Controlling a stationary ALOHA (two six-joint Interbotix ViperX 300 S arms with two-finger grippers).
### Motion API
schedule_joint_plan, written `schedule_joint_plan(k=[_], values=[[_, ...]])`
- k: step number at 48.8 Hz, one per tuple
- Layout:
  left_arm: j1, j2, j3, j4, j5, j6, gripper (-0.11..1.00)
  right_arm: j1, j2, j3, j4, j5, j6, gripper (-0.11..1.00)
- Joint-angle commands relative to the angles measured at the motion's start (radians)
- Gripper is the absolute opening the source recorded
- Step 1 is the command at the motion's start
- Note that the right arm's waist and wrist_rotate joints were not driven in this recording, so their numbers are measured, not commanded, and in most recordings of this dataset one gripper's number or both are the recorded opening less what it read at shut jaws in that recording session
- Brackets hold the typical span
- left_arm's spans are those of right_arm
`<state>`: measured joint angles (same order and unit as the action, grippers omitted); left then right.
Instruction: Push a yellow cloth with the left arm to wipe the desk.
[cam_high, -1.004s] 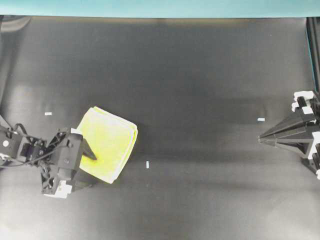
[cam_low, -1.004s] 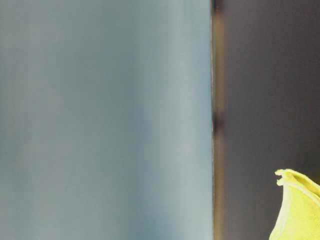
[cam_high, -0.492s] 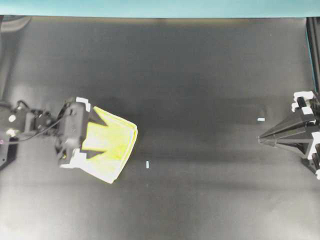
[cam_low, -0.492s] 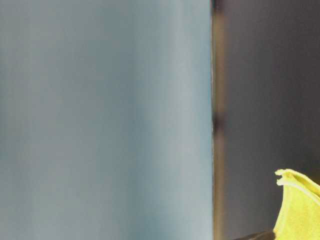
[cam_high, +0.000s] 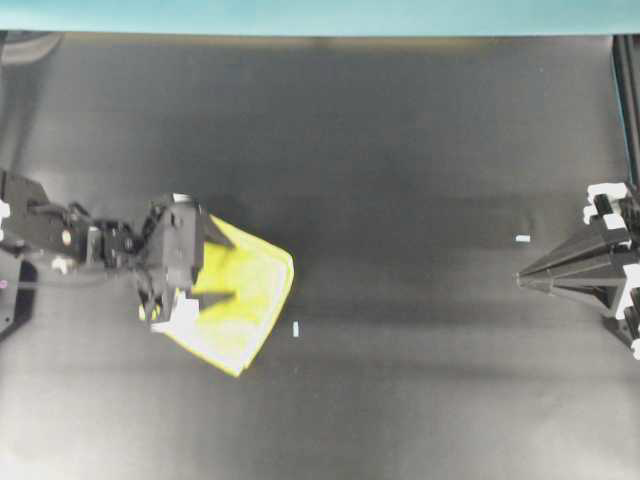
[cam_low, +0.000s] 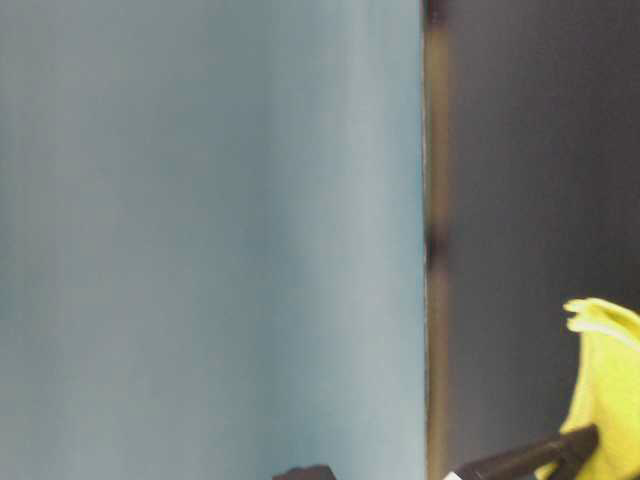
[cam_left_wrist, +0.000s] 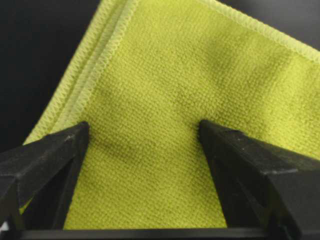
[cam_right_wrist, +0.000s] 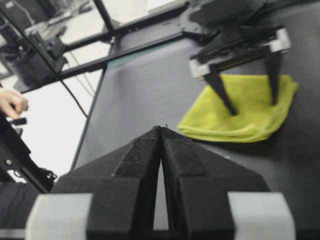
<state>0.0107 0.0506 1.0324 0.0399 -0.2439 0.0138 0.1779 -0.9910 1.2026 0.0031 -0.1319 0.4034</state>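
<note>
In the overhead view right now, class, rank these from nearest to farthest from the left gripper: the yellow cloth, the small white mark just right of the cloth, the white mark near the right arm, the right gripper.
1. The yellow cloth: directly under the left gripper.
2. The small white mark: just right of the cloth.
3. The white mark near the right arm: far right.
4. The right gripper: far right; too close to the third to call.

One yellow cloth (cam_high: 240, 305), two hands (cam_high: 226, 269) (cam_high: 522, 275), one desk (cam_high: 400, 150)

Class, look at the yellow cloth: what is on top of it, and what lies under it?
On the yellow cloth stand the two spread fingers of the left hand. The black desk lies under it; the covered patch is hidden.
</note>
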Motion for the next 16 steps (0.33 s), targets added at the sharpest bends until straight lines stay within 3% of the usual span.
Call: schedule_joint_plan(k=[1, 7, 16], values=[[-0.086, -0.018, 0.028, 0.003, 0.031, -0.034, 0.86, 0.000, 0.005, -0.005, 0.000, -0.011, 0.000, 0.00], [-0.193, -0.071, 0.052, 0.005, 0.058, -0.106, 0.86, 0.000, 0.003, -0.005, 0.000, -0.011, 0.000, 0.00], [-0.296, -0.130, 0.069, 0.003, 0.069, -0.178, 0.86, 0.000, 0.003, -0.005, 0.000, -0.023, 0.000, 0.00]])
